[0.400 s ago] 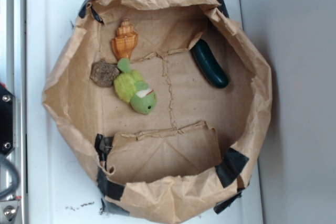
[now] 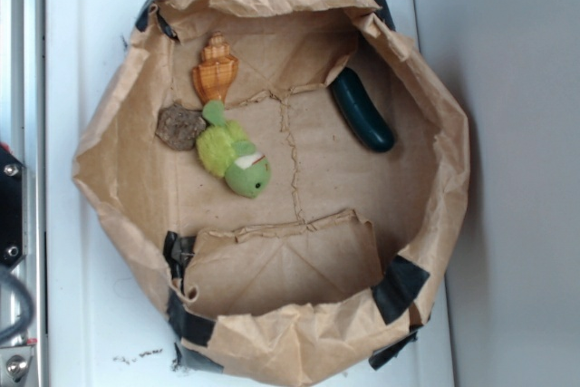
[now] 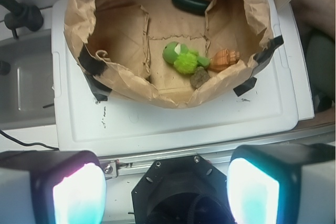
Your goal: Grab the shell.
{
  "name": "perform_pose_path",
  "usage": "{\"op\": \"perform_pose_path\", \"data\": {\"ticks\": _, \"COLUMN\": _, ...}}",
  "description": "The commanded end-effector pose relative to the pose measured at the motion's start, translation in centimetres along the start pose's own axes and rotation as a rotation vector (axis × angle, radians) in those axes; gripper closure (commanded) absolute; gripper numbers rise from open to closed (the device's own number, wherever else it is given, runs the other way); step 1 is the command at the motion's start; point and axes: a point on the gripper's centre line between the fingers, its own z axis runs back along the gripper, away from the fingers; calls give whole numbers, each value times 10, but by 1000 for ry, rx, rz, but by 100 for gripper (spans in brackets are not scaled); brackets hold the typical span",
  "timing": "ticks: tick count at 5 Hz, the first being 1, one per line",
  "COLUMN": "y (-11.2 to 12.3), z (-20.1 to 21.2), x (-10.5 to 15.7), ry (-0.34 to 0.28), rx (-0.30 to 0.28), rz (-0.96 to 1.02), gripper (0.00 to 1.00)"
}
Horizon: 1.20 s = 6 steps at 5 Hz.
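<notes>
The gripper [image 3: 165, 190] appears only in the wrist view, hanging high and well back from the work area, outside the paper bag [image 2: 435, 188] and past the near edge of the white tray [image 3: 173, 127]. Its jaws are spread wide, one glowing pad at each lower corner of the frame, with nothing between them but the dark mount of the arm. In the exterior view no part of the arm shows.

The shell [image 2: 216, 68] lies on the floor of the bag, close to the folded wall, its spire pointing toward the rim. Just beside its broad end sits the green plush [image 2: 234, 153], whose tail end nearly touches the shell; whether they meet cannot be told. The grey-brown lump [image 2: 179, 127] lies beside both, against the plush. In the wrist view the shell [image 3: 224, 59] sits just behind the bag's near wall, partly screened by the crumpled rim.

The dark green cucumber [image 2: 361, 111] rests well apart, against the opposite wall. Between it and the plush the brown floor is open. The bag's walls stand up all around, rolled and creased, held at the corners with black tape [image 2: 399, 285]. A folded paper flap [image 2: 285, 260] covers part of the floor on the side away from the shell. The tray rests on a table [image 2: 507, 133] of pale grey.
</notes>
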Motion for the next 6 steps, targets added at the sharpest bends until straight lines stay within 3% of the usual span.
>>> {"op": "perform_pose_path", "data": {"ticks": 1, "y": 22, "z": -56, "x": 98, "ry": 76, "rx": 16, "rz": -157, "gripper": 0}}
{"op": "perform_pose_path", "data": {"ticks": 2, "y": -35, "z": -56, "x": 59, "ry": 104, "rx": 95, "rz": -328, "gripper": 0}}
{"op": "perform_pose_path", "data": {"ticks": 4, "y": -35, "z": -56, "x": 59, "ry": 104, "rx": 95, "rz": -328, "gripper": 0}}
{"op": "perform_pose_path", "data": {"ticks": 5, "y": -17, "z": -71, "x": 86, "ry": 260, "rx": 22, "rz": -572, "gripper": 0}}
{"op": "perform_pose_path", "data": {"ticks": 6, "y": 21, "z": -75, "x": 112, "ry": 345, "rx": -125, "rz": -815, "gripper": 0}}
